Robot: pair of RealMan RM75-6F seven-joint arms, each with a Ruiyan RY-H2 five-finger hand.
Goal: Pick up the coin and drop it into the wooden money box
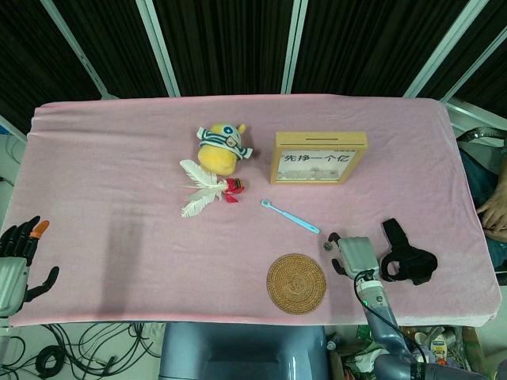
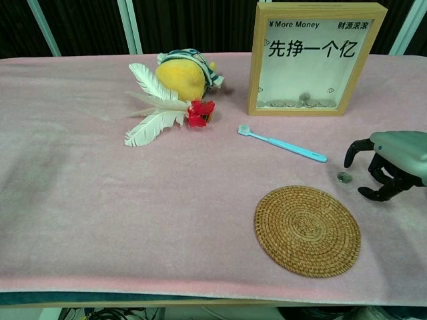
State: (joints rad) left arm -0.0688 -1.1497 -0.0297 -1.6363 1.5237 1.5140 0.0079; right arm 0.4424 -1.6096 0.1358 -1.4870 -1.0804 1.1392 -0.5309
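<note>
The small silver coin (image 2: 344,177) lies flat on the pink cloth, just below the handle end of the toothbrush; the head view also shows the coin (image 1: 327,246). My right hand (image 2: 393,163) rests just right of it with fingers arched downward and apart, holding nothing and a short gap from the coin; from above, the right hand (image 1: 354,255) is near the front edge. The wooden money box (image 2: 317,59) stands upright at the back, with coins behind its glass and a slot on top (image 1: 319,157). My left hand (image 1: 17,257) hovers empty over the table's front left corner, fingers spread.
A yellow plush toy (image 1: 221,147) and white feathers (image 1: 202,188) lie left of the box. A blue toothbrush (image 2: 282,143) lies diagonally in front of the box. A round woven coaster (image 2: 307,230) sits left of the right hand. A black strap (image 1: 407,256) lies at the right edge.
</note>
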